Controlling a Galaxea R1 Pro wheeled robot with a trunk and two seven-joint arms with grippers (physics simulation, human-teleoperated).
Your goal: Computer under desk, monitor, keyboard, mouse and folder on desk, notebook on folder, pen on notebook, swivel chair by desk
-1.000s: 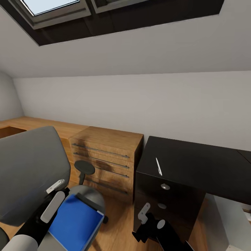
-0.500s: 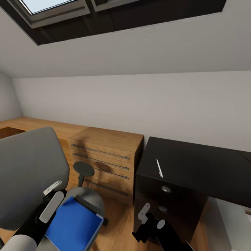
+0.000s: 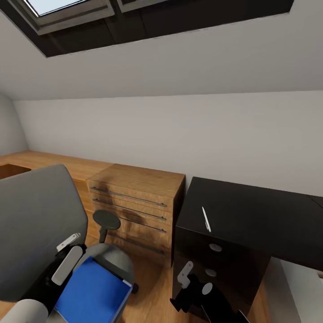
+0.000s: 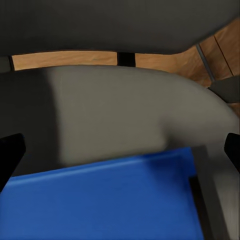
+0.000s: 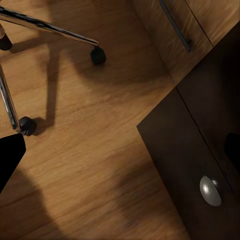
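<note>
The swivel chair [image 3: 38,224] stands at the near left of the head view, its grey back turned toward the camera and its grey seat [image 4: 125,115] extending to the right. 1 black armrest pad [image 3: 106,219] rises on the far side of the seat. The folder [image 3: 92,294], bright blue, lies flat on the seat at its near side; in the left wrist view the folder [image 4: 105,200] occupies the near part of the seat, with bare grey padding beyond it.

The left gripper [image 3: 67,253] hangs just above the far left corner of the folder, beside the chair back. Its 2 fingers are spread apart with nothing between them: released.

The right gripper [image 3: 190,280] hangs low in front of the black drawer unit of the desk [image 3: 251,215], which fills the right of the scene. Its fingers are parted and hold nothing. The right wrist view shows the drawer front with 1 round metal knob [image 5: 210,190], the wood floor [image 5: 90,165], and 2 castors [image 5: 97,55] on chrome legs of the chair base.

The pen [image 3: 206,219], thin and white, lies on the glossy desk top near its front left edge. A light-wood drawer unit [image 3: 134,204] with 4 long bar handles stands against the far wall, between the chair and the desk and touching the desk's left side.
</note>
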